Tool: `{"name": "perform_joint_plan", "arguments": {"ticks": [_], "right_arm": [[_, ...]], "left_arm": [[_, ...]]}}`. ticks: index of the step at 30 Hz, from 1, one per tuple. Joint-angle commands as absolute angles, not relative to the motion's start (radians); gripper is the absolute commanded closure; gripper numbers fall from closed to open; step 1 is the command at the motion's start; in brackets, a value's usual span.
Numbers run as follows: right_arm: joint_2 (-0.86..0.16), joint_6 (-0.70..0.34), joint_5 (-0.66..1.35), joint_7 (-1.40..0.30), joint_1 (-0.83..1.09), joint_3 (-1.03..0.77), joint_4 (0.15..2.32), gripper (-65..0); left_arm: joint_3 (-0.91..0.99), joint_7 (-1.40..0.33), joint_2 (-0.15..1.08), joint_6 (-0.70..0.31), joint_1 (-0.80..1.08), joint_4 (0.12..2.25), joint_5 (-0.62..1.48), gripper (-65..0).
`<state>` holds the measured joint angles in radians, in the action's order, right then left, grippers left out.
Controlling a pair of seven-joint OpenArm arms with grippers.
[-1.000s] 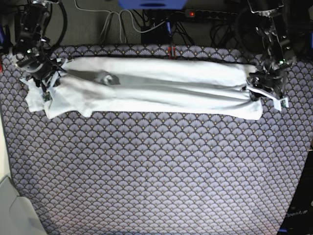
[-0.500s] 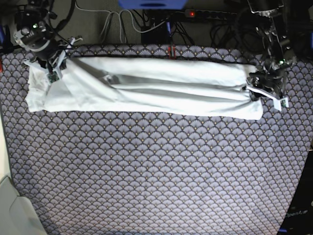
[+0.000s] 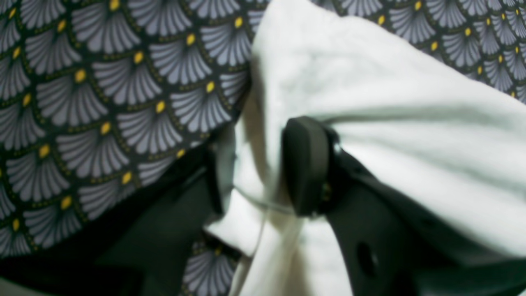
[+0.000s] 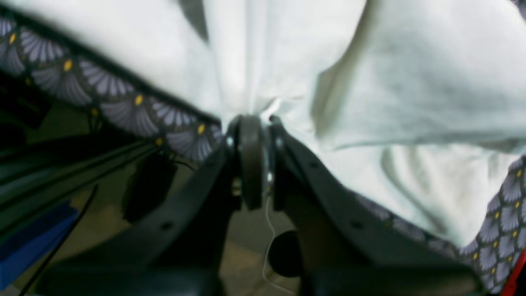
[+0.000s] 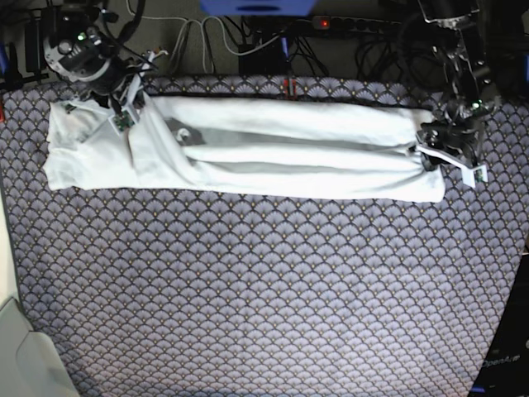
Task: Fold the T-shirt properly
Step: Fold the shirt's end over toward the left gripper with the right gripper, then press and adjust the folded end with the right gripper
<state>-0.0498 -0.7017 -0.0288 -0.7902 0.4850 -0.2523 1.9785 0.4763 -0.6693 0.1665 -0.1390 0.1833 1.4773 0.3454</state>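
The T-shirt [image 5: 248,153] lies stretched into a long, narrow white band across the far part of the table, running almost from one side edge to the other. Lengthwise creases and soft folds run through its middle, with a grey shadowed pocket left of centre. Its broader end spreads flat at the base view's left, and its other end gathers into a bunch at that view's right.

The left gripper [image 3: 263,172] holds that bunched end. In its wrist view white cloth passes between the two dark fingers [image 3: 306,164], which pinch a thick wad of fabric with a clear gap between them. The right gripper [image 4: 250,135] sits at the far edge of the garment, well in from the left corner, fingers pressed almost together on a small pleat of cloth that fans out from the pinch point. That wrist view is soft and blurred, so how much fabric lies in the pinch is hard to judge, though cloth does seem to be caught there.

Under the shirt is a tablecloth [image 5: 264,289] printed with grey fan-shaped scales and small yellow dots. Beyond its far edge lie tangled cables [image 5: 248,37] and a power strip [image 5: 364,25] with a red light.
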Motion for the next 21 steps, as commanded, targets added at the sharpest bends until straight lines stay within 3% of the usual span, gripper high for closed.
{"name": "perform_joint_plan", "arguments": {"ticks": [1, 6, 16, 21], "right_arm": [[-0.058, -0.698, -0.019, -0.773, 0.486, -0.254, 1.998, -2.2], [-0.094, -0.698, -0.019, -0.773, 0.479, -0.199, 1.997, -2.2], [-0.093, -0.698, -0.021, -0.779, 0.421, -0.278, 1.98, -2.8], [-0.093, -0.698, -0.021, -0.78, 0.404, -0.286, 1.949, -14.4]], "left_arm": [[0.478, -0.677, 0.176, -0.142, 0.18, 1.484, 0.34, -23.4], [0.478, -0.677, 0.176, -0.142, 0.177, 1.484, 0.34, -23.4], [0.479, -0.677, 0.176, -0.142, 0.182, 1.484, 0.348, -23.4], [0.479, -0.677, 0.174, -0.142, 0.183, 1.484, 0.348, -23.4]]}}
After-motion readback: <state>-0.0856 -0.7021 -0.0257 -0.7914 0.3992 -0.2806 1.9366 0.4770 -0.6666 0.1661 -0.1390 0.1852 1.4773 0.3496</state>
